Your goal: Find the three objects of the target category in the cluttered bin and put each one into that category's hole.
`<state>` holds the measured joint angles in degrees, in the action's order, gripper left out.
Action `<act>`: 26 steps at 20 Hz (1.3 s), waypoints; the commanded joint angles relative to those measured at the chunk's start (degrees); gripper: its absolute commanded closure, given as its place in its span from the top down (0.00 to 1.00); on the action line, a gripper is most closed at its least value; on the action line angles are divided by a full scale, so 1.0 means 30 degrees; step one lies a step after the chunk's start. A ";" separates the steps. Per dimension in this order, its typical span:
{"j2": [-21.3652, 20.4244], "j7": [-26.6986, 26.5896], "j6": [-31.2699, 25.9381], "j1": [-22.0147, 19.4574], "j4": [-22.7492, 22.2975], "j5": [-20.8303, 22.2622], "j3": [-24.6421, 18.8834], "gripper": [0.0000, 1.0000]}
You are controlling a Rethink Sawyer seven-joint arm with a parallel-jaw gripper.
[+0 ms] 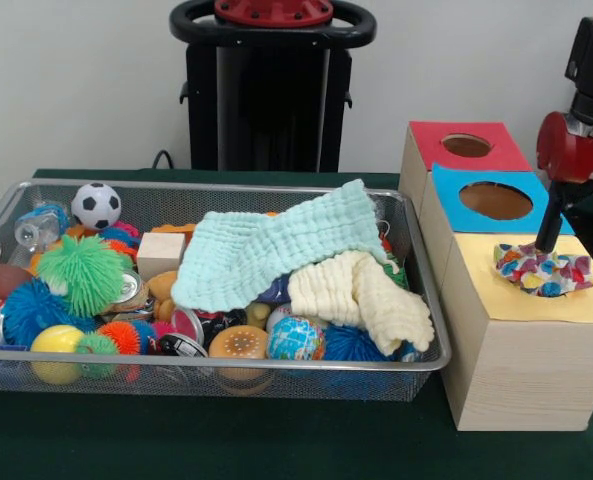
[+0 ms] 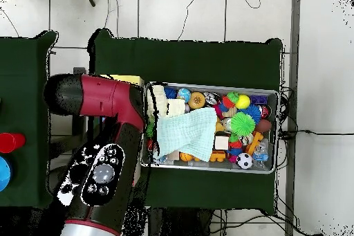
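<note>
Dark green tablecloth (image 1: 276,440) under wire-mesh bin (image 1: 226,375), white wall (image 1: 76,80) behind; fingers (image 1: 549,238) on polka-dot bundle (image 1: 541,270), grip unclear

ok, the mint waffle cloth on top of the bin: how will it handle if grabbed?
The mint cloth drapes in folds over the toys, so it is likely floppy and light. It spreads across the cream cloth and reaches the wire bin rim, so a pinch would probably lift one corner and drag the rest.

1. The mint cloth (image 1: 276,255) and cream cloth (image 1: 361,295) cover toys in the wire basket (image 1: 416,365).
2. The red arm (image 2: 104,150) hides the boxes from above.
3. The gripper (image 1: 550,235) tip sinks into the dotted cloth bundle (image 1: 541,270).
</note>
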<state>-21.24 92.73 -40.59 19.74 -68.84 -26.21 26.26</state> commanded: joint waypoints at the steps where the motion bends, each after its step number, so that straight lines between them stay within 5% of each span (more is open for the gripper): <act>1: -0.0193 0.4063 -0.2943 -0.0915 0.0039 0.0232 -0.1260 1.00; 14: -0.0290 0.3305 -0.3954 -0.1037 -0.0089 0.1358 -0.0502 1.00; 15: -0.0270 0.3247 -0.4065 -0.1023 -0.0070 0.1465 -0.0424 0.00; 26: -0.0026 0.3440 -0.4122 -0.0896 0.0321 0.2071 -0.0412 0.00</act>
<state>-22.52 92.73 -46.63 18.51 -68.46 -22.68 27.45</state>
